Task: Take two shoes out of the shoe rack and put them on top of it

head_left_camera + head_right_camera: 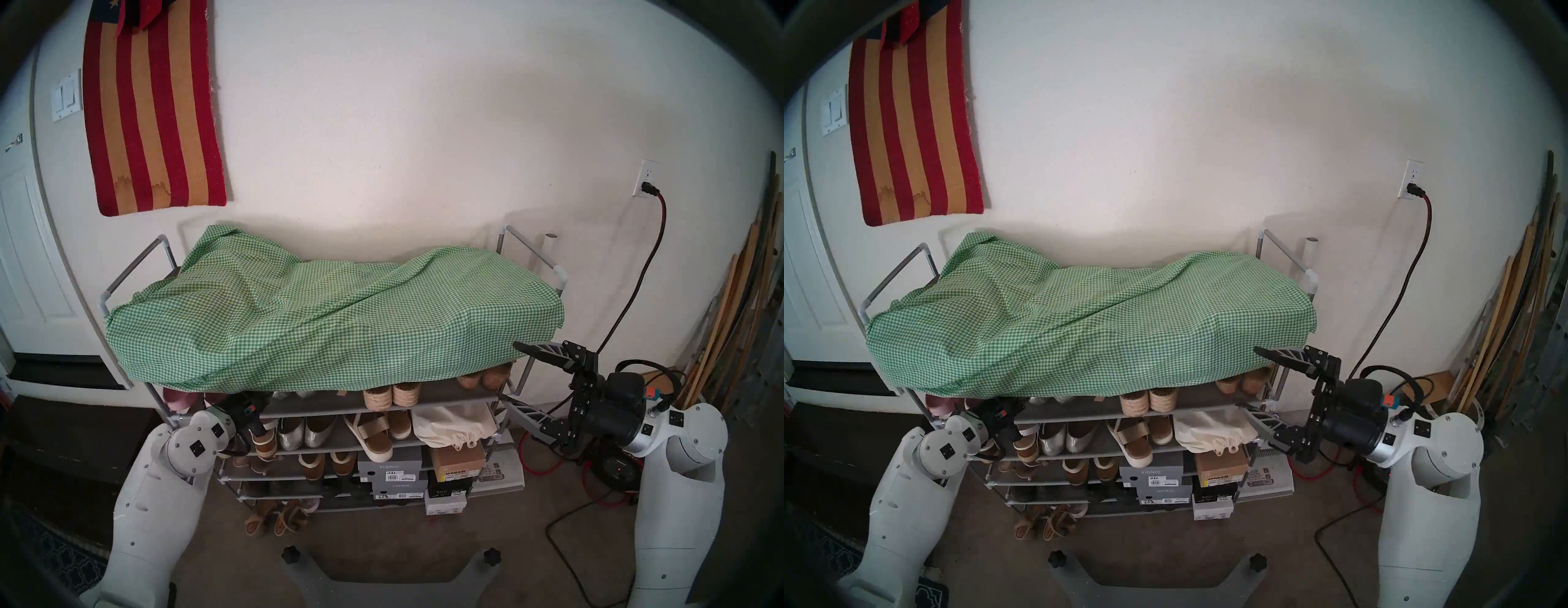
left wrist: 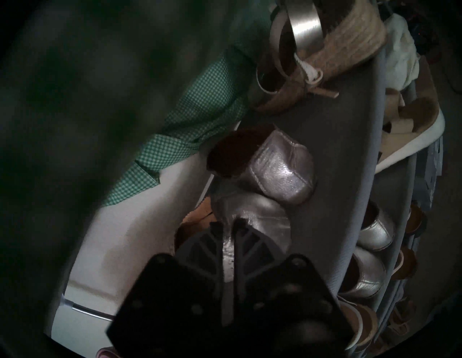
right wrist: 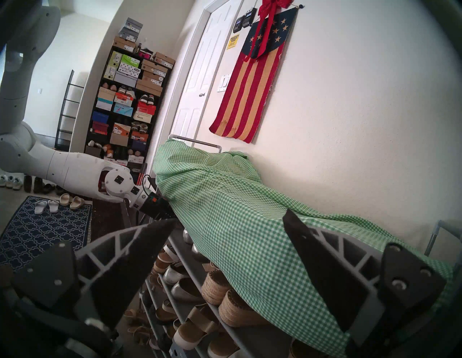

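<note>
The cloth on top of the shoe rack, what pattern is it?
Green-and-white checks on the cloth, clearest from the head camera.

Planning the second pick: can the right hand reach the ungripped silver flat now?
Probably not: the right hand hangs open off the rack's right end; the flat sits far left under the cloth.

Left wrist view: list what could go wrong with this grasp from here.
1. The left fingers pinch only a thin edge of the nearer silver shoe, so it may slip during the pull.
2. The second shoe lies against it and could be dragged off the shelf.
3. The gingham cloth hangs low over the opening, so the shoe or wrist may snag it.
</note>
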`<state>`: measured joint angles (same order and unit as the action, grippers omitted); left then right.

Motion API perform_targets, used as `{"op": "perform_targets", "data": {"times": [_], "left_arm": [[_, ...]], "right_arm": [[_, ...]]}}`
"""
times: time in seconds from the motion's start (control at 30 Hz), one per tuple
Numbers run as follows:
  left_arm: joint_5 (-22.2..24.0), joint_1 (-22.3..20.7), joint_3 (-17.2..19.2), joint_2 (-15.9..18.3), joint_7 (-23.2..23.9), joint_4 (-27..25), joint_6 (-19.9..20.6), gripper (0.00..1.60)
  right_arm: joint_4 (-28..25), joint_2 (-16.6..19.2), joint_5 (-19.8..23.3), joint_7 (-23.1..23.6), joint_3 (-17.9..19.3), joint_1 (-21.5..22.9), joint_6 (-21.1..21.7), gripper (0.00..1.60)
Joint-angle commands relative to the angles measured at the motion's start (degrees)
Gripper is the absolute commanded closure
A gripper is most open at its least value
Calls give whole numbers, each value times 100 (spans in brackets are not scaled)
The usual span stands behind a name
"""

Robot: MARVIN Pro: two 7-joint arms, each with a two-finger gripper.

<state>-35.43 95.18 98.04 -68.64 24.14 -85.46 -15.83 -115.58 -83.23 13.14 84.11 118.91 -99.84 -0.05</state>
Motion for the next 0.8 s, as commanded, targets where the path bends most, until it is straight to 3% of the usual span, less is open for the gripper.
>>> {"op": "perform_targets", "data": {"times": [0.0,0.13,0.23,0.37,0.4,0.67,0.77], "left_arm": [[489,457,306,159,266,-686,-314,160],[666,969,496,276,549,-1175,-423,160],[669,994,628,229,876,-1246,-512,160],[794,1377,930,175,1268,-1638,-550,160],[802,1309,979,122,1390,-1618,-583,160],[1245,1930,1515,-116,2007,-2316,-634,160],[1595,2173,1769,-285,2377,-2640,-713,160]], "right_arm": [[-2,8,-3,2,2,3,0,0],[-2,8,-3,2,2,3,0,0],[-2,7,-3,2,2,3,0,0],[-2,7,-3,2,2,3,0,0],[-2,7,-3,2,2,3,0,0],[-2,6,-3,2,2,3,0,0],[-2,5,-3,2,2,3,0,0]]}}
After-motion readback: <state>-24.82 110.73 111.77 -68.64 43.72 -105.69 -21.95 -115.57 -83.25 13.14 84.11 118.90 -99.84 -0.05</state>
